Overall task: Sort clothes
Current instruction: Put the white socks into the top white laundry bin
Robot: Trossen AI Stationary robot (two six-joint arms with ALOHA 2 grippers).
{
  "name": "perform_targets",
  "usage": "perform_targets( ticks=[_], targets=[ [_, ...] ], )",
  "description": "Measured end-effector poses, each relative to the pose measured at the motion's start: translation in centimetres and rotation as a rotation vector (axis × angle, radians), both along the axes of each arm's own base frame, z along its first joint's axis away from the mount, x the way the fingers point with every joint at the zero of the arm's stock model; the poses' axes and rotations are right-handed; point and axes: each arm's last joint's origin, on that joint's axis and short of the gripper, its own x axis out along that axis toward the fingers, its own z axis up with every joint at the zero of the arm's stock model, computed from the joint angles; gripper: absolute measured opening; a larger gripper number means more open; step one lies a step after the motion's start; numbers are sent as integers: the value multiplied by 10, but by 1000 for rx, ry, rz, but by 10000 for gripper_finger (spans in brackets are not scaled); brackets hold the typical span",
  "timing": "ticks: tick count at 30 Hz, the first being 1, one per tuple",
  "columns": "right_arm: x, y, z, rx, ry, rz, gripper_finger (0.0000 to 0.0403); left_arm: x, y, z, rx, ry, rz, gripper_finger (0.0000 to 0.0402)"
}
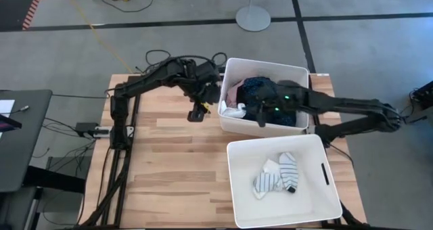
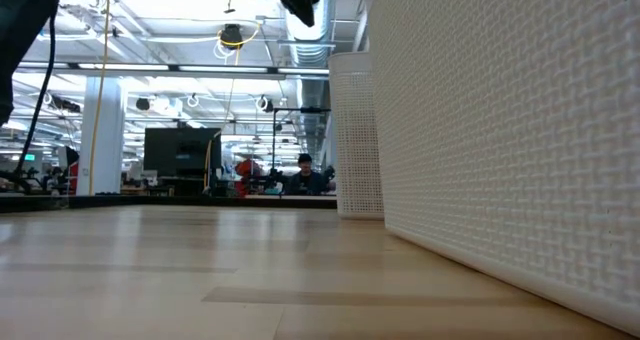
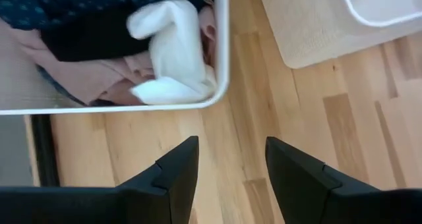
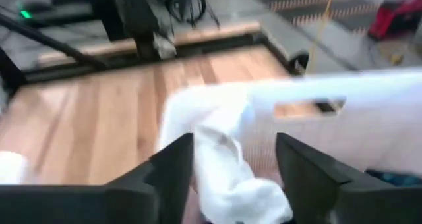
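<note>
- Your left claw [image 1: 197,113] hangs over the bare surface [image 1: 169,162] just beside the far bin [image 1: 298,72], fingers apart and holding nothing.
- Your right claw [image 4: 234,161] is still above the clothes in that bin, fingers apart and aimed at a white sock [image 4: 227,174]; nothing shows it clamped yet.
- The clothes still to sort sit piled in the far bin: a navy dotted garment [image 1: 260,89], a pink garment [image 3: 86,76], and the white sock at the wall nearest the left arm.
- Two striped socks [image 1: 279,174] already lie in the near bin [image 1: 240,189].
- For a clean pick, I'd say lower the right claw until the sock sits deep between the fingers, then close on the sock alone.
- Keep the pink fabric beneath it out of the pinch, or it may drag along.
- Hold the left claw clear of the bin rim meanwhile.
</note>
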Motion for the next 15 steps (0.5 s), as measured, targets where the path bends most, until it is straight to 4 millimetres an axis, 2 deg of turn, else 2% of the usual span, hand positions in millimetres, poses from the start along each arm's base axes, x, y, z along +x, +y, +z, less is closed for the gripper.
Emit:
perform_targets(
  ticks=[4, 7, 12, 15],
  targets=[
    [15, -17, -20, 53, 72, -5, 288, 2, -8, -4, 8, 23, -9, 170],
    [28, -26, -39, 108, 139, 37, 309, 4, -16, -3, 10, 18, -30, 170],
    [48, -35, -65, 149, 207, 55, 310, 6, -29, -3, 14, 14, -68, 170],
    [55, -43, -73, 162, 204, 43, 299, 7, -33, -3, 24, 16, -74, 170]
  ],
)
